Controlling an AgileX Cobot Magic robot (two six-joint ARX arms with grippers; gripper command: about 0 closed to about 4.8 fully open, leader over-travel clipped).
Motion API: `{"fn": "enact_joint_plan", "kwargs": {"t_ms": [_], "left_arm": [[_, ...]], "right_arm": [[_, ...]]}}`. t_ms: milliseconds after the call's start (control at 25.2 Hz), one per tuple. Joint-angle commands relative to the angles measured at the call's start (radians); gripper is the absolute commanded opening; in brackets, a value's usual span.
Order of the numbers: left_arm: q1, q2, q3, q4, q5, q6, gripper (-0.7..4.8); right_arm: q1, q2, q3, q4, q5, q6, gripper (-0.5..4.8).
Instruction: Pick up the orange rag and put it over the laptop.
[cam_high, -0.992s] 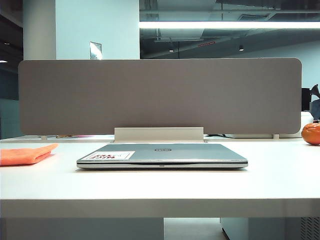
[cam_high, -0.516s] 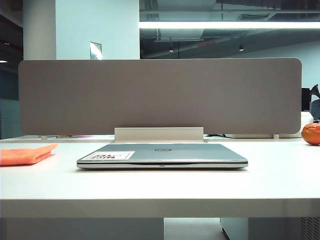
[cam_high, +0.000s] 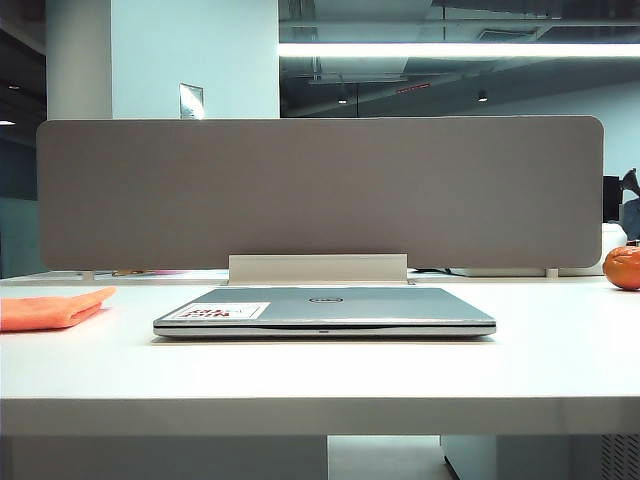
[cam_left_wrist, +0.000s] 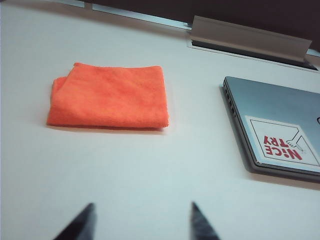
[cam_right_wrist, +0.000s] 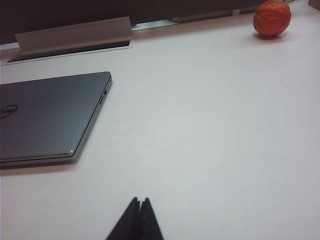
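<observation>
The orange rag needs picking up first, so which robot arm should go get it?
Probably the left. Its wrist view shows the orange rag straight ahead of the open left gripper. The right gripper is shut, with only the laptop and an orange ball in its view.

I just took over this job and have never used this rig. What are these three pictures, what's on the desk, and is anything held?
It is a two-armed robot with two-finger jaws. One picture looks across the white desk from off the arms; neither arm shows there. The other two come from wrist cameras. The left gripper hangs open above bare desk, short of the orange rag, which lies flat beside the closed laptop. The right gripper is shut and empty, near the laptop's other side; an orange ball sits far off. Nothing is held.
</observation>
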Motion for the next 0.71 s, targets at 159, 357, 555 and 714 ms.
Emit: {"fn": "enact_joint_plan", "kwargs": {"t_ms": [159,357,555,714], "left_arm": [[0.0,0.001,0.001,-0.011,-0.006,-0.008,2.42],[0.0,0.001,0.001,-0.011,-0.028,-0.008,2.82],[0.0,0.001,0.001,-0.011,-0.031,-0.008,2.71],[0.0,0.001,0.001,-0.011,-0.032,-0.008,0.51]], "right_arm": [[0.002,-0.001,-0.002,0.017,-0.128,-0.006,-0.05],[0.002,-0.001,-0.002,0.014,-0.128,-0.005,-0.05],[0.002,-0.001,-0.002,0.015,-0.128,-0.005,-0.05],[0.002,-0.001,-0.002,0.015,-0.128,-0.005,-0.05]]}}
